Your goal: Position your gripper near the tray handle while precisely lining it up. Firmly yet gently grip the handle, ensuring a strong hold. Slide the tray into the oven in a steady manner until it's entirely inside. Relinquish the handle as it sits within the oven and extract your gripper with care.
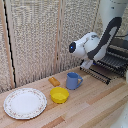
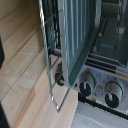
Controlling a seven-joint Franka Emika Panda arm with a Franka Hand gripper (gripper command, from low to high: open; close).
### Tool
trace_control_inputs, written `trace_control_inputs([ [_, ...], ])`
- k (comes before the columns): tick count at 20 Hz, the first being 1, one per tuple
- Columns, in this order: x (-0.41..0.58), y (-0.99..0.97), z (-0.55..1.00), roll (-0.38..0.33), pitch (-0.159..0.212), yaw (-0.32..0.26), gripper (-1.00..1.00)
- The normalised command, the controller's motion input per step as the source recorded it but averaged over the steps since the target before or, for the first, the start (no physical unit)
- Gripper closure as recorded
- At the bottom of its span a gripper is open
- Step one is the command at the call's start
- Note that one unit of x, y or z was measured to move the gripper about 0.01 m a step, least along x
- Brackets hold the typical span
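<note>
The tray (image 1: 107, 64), a dark wire rack, sticks out of the oven (image 1: 121, 47) at the exterior view's right. The tray handle (image 1: 94, 75) is the thin bar along its front edge, over the wooden table. My gripper (image 1: 86, 64) hangs just at the rack's front corner, close to the handle. In the wrist view the handle (image 2: 48, 60) runs as a thin metal bar beside the rack's bars (image 2: 75, 35). Two dark fingertips (image 2: 2, 52) show apart at the picture's edge, off the bar with nothing between them. The gripper looks open.
A blue mug (image 1: 74, 80) stands just by the rack's front edge. Near it are a yellow bowl (image 1: 59, 94), a small orange block (image 1: 54, 81) and a round floral plate (image 1: 25, 103). Oven knobs (image 2: 85, 86) show under the rack. A ribbed wall runs behind.
</note>
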Motion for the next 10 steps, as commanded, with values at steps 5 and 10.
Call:
trace_control_inputs([
  [5, 0.264, -0.53, -0.05, -0.037, 0.035, 0.0, -1.0],
  [10, 0.155, -0.11, -0.07, -0.051, 0.03, 0.017, 1.0],
])
